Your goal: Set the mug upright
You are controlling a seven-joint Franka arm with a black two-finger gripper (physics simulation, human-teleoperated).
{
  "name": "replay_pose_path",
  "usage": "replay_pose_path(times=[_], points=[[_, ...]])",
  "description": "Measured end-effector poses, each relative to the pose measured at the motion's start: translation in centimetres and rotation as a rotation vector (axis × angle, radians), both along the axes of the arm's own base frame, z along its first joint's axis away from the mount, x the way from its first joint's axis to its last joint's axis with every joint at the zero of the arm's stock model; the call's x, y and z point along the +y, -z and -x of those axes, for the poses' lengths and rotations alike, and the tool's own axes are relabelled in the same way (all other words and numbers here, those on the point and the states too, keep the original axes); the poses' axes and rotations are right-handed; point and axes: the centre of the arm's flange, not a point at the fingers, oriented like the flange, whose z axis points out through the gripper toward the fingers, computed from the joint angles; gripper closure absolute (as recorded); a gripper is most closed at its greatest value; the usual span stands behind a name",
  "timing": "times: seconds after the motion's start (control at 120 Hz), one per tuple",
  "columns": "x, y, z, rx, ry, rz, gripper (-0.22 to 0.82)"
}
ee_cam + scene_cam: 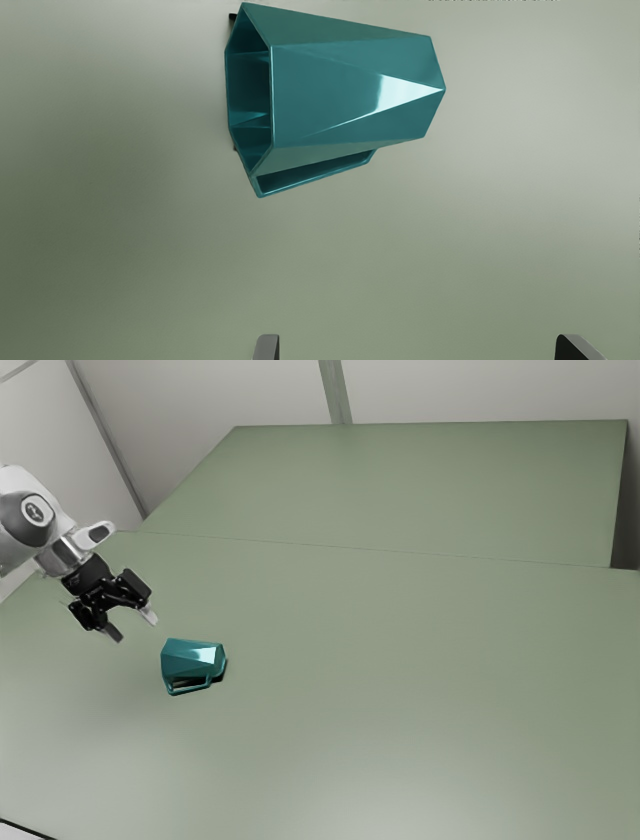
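A pale wall (480, 390) rises behind a broad green table (400, 660). On the table, near the exterior view's left, the mug (350, 95) lies on its side, so it is not upright. Its mouth (249, 95) faces roughly the exterior view's left, its narrower base points the other way, and its handle (317, 179) juts from the side, low against the body. The gripper (134, 628) is above the table, apart from the mug, with its jaws spread and nothing between them.

The step in hand looks to be the approach for a grasp. I would centre the fingers (268, 348) over the body, line them up to close across it rather than along it, and keep them off the handle. The faceted, tapering sides could slip or twist, so a square, firm pinch nearer the mouth seems best. Then I would lift enough for the base to swing under, tip the mouth upward, lower until the base sits flat, and only then let go.

The count: one mug with one handle, one table, one arm (30, 510), one gripper, two fingers.
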Motion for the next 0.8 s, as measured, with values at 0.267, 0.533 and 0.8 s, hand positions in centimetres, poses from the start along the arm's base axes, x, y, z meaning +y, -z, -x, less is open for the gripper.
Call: replay_pose_path(times=[0.267,0.533,0.8], points=[[1.9,2.9,0.8,-0.140,0.022,-0.005,0.00],[4.4,5.5,1.0,-0.217,0.017,-0.003,0.00],[3.7,9.6,-0.5,-0.276,0.005,0.052,0.00]])
